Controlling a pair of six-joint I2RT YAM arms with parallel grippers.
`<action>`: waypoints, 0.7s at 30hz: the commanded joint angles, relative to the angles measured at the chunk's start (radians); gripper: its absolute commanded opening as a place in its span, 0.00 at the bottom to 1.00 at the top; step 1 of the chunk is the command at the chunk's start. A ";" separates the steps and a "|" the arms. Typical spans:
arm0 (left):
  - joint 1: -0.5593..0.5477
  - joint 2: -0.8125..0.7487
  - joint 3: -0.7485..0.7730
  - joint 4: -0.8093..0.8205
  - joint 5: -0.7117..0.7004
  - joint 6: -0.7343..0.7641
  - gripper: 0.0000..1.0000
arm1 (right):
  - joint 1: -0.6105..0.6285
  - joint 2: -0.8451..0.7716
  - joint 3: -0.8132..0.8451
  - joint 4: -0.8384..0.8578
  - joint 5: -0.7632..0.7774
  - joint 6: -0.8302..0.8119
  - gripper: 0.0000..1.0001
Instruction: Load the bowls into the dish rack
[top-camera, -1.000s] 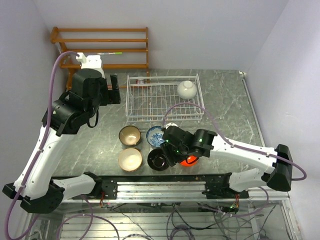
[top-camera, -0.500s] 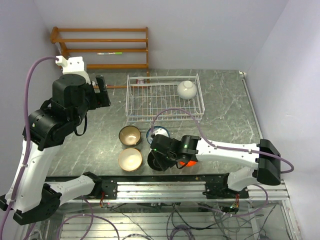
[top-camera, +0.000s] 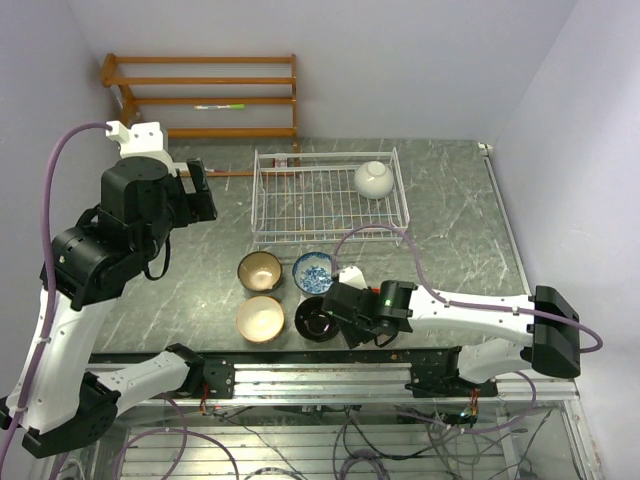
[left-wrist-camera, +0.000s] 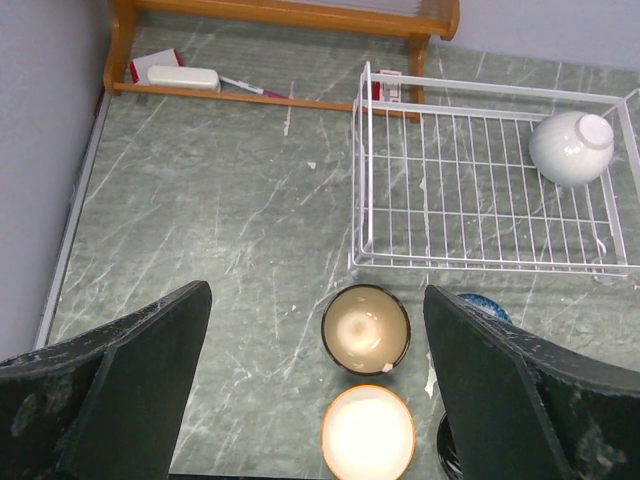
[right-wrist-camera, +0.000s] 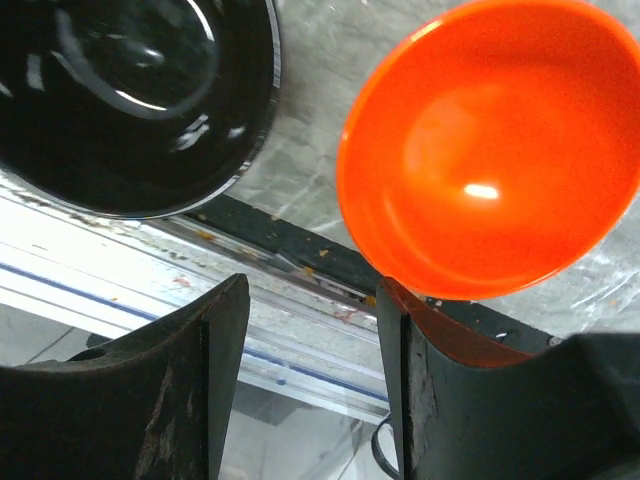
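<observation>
Low in its wrist view the right gripper (right-wrist-camera: 310, 300) stands half open, the orange-red bowl (right-wrist-camera: 480, 150) just upper right of it; the left gripper (left-wrist-camera: 315, 300) gapes empty.

Robot lab: aluminium rail (top-camera: 330, 378), loose cables (top-camera: 370, 450).

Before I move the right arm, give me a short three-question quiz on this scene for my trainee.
1. True or false: the white bowl already sits inside the dish rack.
2. Which bowl shows next to the black bowl in the right wrist view? A blue-patterned, B orange, C cream.
3. Fill in: the left gripper has its jaws ___, with nothing between them.

Key: 1 true. 2 B, the orange bowl. 3 open.
</observation>
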 joint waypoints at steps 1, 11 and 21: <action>-0.006 -0.012 -0.024 0.010 0.009 -0.014 0.99 | -0.018 -0.014 -0.040 0.008 0.027 0.043 0.53; -0.006 -0.024 -0.030 0.000 0.004 -0.019 0.99 | -0.098 0.016 -0.032 0.065 0.041 -0.066 0.51; -0.006 -0.019 -0.027 -0.005 -0.005 -0.026 0.99 | -0.217 -0.006 -0.112 0.186 -0.074 -0.177 0.46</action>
